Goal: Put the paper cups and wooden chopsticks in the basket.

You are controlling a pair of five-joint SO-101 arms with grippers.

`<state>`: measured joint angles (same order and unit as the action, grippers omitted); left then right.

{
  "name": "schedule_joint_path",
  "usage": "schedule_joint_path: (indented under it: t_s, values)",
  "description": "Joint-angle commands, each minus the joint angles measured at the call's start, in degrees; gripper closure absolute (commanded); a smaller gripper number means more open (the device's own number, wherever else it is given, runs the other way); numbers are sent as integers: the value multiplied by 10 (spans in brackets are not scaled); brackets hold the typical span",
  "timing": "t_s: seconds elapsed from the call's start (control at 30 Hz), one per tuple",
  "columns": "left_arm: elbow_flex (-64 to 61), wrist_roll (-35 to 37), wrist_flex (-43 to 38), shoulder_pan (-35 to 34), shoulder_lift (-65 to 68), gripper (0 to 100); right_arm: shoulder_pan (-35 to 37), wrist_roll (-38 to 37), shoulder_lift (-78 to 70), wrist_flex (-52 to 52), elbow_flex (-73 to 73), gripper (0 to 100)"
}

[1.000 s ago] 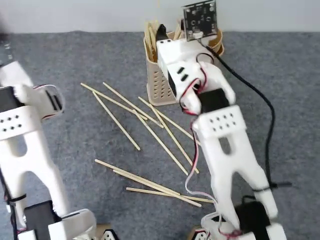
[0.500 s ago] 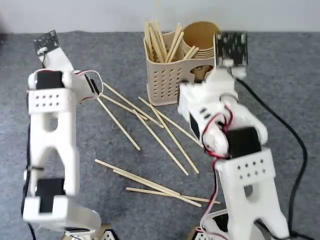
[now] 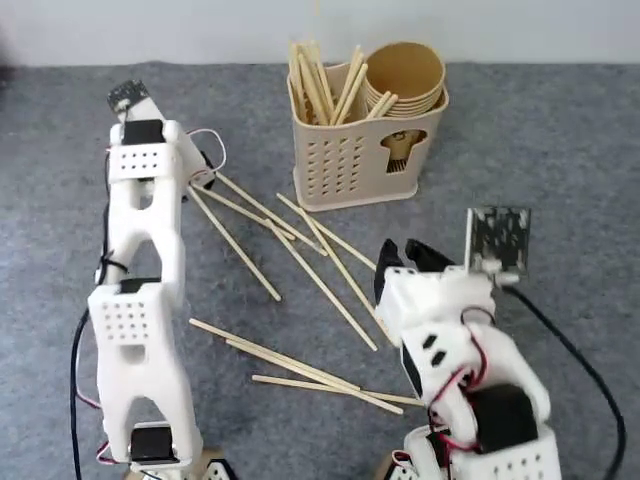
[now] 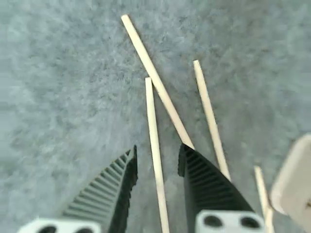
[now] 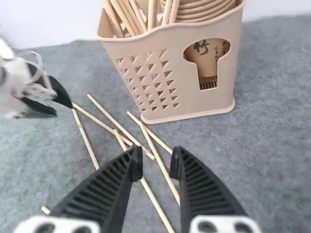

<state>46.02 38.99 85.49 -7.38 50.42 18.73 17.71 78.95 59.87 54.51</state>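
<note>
Wooden chopsticks (image 3: 237,247) lie scattered across the middle of the worktop (image 3: 560,150). More stand with stacked paper cups (image 3: 405,70) in the basket (image 3: 350,165) at the far edge. The left gripper (image 4: 157,150), jaws released, straddles one of them left of the basket. The right gripper (image 5: 156,153), also released, hovers over sticks before the basket.

The chopstick (image 4: 151,111) between the jaws of my left gripper (image 4: 158,148) is cut off behind them. Ahead of my right gripper (image 5: 156,153), the basket (image 5: 160,82) hides most of the cups (image 5: 209,8).

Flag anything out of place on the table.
Yes: loose chopsticks lie scattered and criss-crossed on the grey mat, outside the basket. The basket stands upright with the paper cups inside; nothing looks damaged.
</note>
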Motion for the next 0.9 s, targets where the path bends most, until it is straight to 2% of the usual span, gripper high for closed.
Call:
schedule_joint_path:
  t_s: [0.0, 0.2, 0.4, 0.53, 0.87]
  values:
    - [112, 12, 25, 4, 53, 859, -4, 3, 64, -20, 27, 891]
    - [257, 17, 69, 4, 161, 855, -4, 3, 76, -15, 51, 891]
    - [364, 29, 120, 4, 236, 759, -4, 5, 76, -18, 53, 891]
    - [412, 32, 149, 4, 251, 742, -4, 5, 76, -16, 54, 891]
    - [465, 32, 149, 8, 251, 742, -4, 6, 77, -18, 54, 891]
